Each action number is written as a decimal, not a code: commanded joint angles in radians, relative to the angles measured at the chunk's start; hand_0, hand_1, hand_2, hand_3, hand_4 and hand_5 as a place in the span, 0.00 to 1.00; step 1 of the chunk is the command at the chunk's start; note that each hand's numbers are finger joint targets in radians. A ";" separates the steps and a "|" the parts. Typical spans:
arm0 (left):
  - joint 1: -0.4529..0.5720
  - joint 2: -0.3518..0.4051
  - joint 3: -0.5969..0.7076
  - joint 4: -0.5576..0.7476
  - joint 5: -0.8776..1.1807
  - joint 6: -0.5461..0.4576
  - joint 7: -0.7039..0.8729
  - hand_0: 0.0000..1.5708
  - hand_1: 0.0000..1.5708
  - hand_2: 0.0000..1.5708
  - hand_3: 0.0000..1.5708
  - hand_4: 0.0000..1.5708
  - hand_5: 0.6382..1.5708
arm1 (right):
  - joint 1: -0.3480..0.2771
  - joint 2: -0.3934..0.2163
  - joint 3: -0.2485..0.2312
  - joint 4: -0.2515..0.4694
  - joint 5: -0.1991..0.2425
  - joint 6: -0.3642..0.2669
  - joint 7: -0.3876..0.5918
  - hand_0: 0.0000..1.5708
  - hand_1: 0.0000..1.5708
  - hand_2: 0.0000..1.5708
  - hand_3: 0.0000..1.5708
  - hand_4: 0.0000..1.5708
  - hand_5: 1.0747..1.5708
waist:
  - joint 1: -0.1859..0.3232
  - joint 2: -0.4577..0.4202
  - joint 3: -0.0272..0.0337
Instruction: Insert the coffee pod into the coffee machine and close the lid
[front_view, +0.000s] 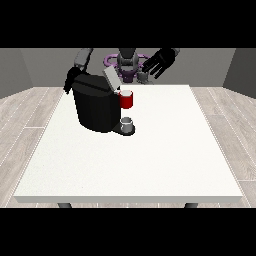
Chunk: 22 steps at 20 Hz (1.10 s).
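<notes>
The black coffee machine (95, 106) stands on the white table (150, 160) at the back left, its grey lid (111, 78) tilted up and open. A red thing at the machine (127, 100) sits at its front, under the lid. The hand at the view's right (161, 61) hangs above the table's far edge, to the right of the machine, with its fingers spread and nothing in them. Just below it, a small grey thing (143, 76) shows at the far edge; I cannot tell whether it is the pod. The hand at the view's left (70, 81) is mostly hidden behind the machine.
A grey cup-like thing (127, 125) stands on the machine's low base at its front. The white tabletop stretches wide to the right and towards the camera. The robot's torso (128, 62) is behind the far edge.
</notes>
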 joint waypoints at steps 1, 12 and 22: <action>0.132 -0.134 0.138 0.011 0.184 0.006 -0.044 0.00 0.00 0.00 0.00 0.30 1.00 | 0.041 0.002 -0.022 0.000 -0.009 -0.022 -0.001 0.00 0.00 0.00 0.00 0.00 1.00 | 0.078 -0.085 -0.0023; 0.436 -0.228 0.166 0.026 0.273 -0.060 -0.046 0.00 0.00 0.00 0.00 0.28 1.00 | 0.056 0.003 0.053 -0.130 -0.063 0.131 0.050 0.00 0.00 0.00 0.00 0.00 1.00 | 0.194 -0.349 0.0009; 0.538 -0.245 0.086 -0.168 0.418 -0.090 0.027 0.00 0.00 0.00 0.00 0.29 1.00 | -0.075 -0.094 -0.010 -0.125 -0.088 0.181 0.115 0.00 0.00 0.00 0.00 0.00 1.00 | 0.273 -0.299 0.0013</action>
